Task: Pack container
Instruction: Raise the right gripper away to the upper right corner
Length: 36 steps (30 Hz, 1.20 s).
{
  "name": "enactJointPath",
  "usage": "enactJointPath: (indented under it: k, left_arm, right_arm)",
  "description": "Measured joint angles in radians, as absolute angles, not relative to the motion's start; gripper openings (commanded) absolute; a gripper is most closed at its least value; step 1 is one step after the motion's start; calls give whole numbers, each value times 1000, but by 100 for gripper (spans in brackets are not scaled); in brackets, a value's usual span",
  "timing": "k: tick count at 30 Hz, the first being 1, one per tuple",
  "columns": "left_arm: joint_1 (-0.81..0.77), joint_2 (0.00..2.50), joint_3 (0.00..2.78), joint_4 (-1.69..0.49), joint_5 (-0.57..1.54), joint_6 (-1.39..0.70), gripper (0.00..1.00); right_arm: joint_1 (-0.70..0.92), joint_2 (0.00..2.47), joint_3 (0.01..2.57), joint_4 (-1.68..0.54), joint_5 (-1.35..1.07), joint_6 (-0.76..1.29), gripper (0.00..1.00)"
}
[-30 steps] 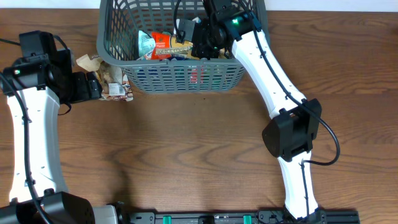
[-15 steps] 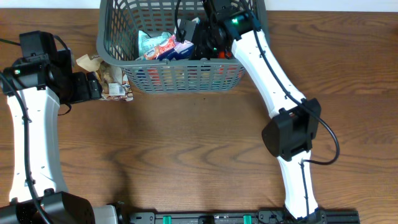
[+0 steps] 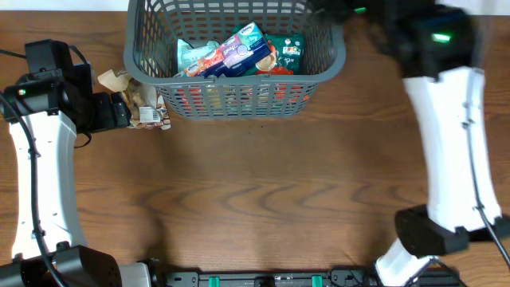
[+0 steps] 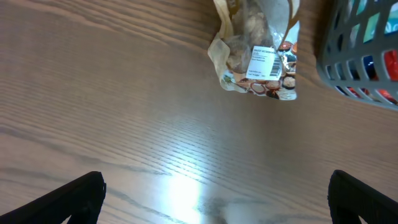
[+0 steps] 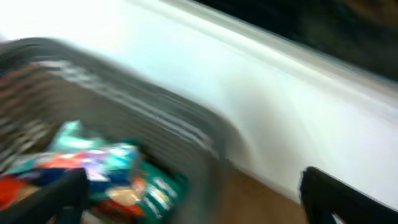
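Nothing here can be read for certain. The crumpled clear packet (image 4: pixel 252 37) lying on the bench (image 4: pixel 93 93) carries a white sticker (image 4: pixel 265 62) with lines of small dark print and what looks like a barcode, all too fine to make out. The coloured packets (image 3: pixel 239 54) inside the container (image 3: pixel 339 60), a green packet (image 3: pixel 292 51) among them, show printed fronts, but the lettering is too small and blurred to read.

A dark brown wooden table (image 3: pixel 239 199) with long wavy grain fills the scene, with a soft patch of reflected light (image 4: pixel 183 190) on its top, a plain white strip (image 3: pixel 64 5) along its far edge and a black rail (image 3: pixel 263 279) with green fittings at its near edge.
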State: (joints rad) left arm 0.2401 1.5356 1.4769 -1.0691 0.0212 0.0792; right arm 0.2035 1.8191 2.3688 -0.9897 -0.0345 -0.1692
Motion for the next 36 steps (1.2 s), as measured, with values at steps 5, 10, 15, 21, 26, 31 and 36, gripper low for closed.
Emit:
enactJointPath:
  k: [5,10,15,21,26,31,36]
  left_arm:
    - [240,1536,1477,-1064,9,106,99]
    - [240,1536,1477,-994,0,100,99]
    - [240,1557,1477,-905,-1,-26,99]
    - [240,1625,1556,-900,35,-117,99]
    - [240,1644,1831,-924,53,-140,99]
    - [241,1665,2100,-974,54,-173,99]
    - [241,1773,2138,-1040,54,-191,99]
  right_arm:
    - [-16,1797,2367,-1221,75,55,99]
    - [-198,1815,2360,-1385,106,169,99]
    - [-293,1841,2360,-1448,91,183,99]
    - [-304,1866,2360,-1456,74,167,99]
    - [-304,1885,2360,-1469,67,156,99]
    - [-304,1908,2360,-1477,56,147,99]
    - [-304,1914,2360,-1481,47,125,99]
